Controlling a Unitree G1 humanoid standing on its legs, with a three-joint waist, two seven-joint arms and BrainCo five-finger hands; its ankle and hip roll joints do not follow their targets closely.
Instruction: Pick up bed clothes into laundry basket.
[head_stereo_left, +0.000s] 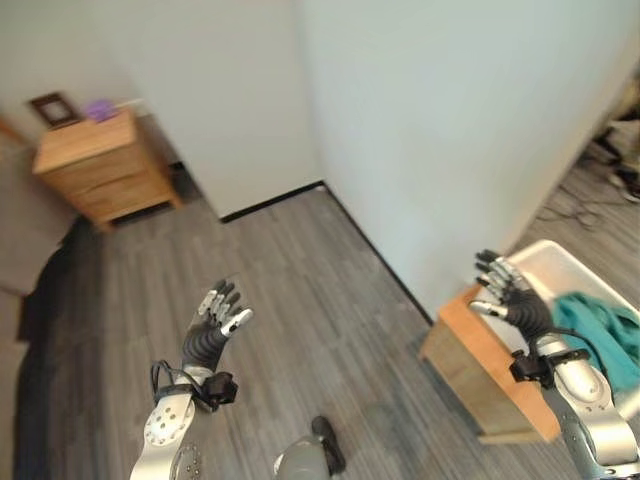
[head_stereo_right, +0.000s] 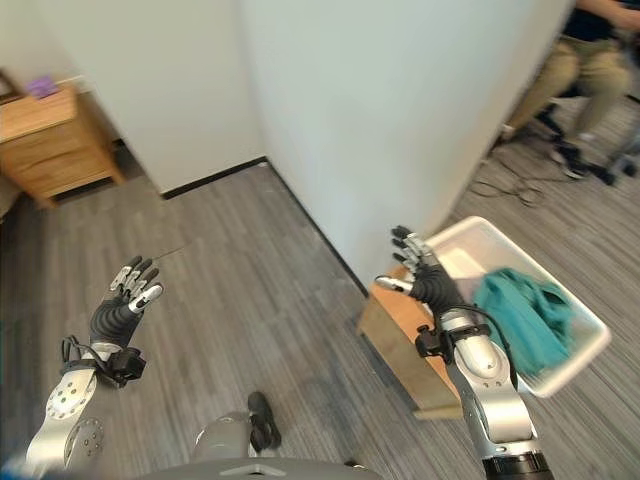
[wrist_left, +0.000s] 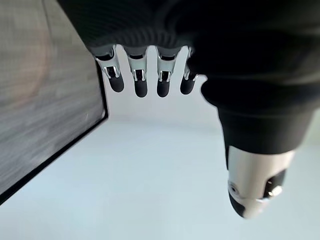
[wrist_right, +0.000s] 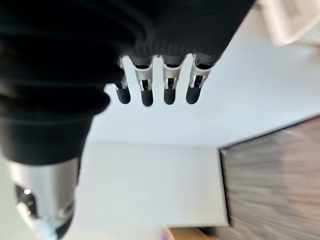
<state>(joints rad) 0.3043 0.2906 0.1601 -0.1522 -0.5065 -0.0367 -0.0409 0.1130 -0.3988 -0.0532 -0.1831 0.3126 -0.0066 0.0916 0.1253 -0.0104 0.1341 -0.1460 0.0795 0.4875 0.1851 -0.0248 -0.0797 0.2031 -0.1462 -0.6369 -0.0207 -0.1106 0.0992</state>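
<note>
While the wooden dresser (head_stereo_left: 104, 167) sits far off at the left against the white wall (head_stereo_left: 440, 130), the left hand (head_stereo_left: 212, 327) hangs in the air over the grey plank floor (head_stereo_left: 300, 290), fingers straight and spread, holding nothing. In its own wrist view the fingers (wrist_left: 141, 80) point straight out at the wall, thumb apart. Across to the right, the right hand (head_stereo_right: 420, 272) is raised too, fingers extended and empty, above a low wooden stand (head_stereo_right: 400, 330). Just beyond it sits the white laundry basket (head_stereo_right: 575, 310), resting on that stand, with a teal cloth (head_stereo_right: 525, 315) bundled inside. At the far right, a seated person's legs (head_stereo_right: 565, 65) show.
</note>
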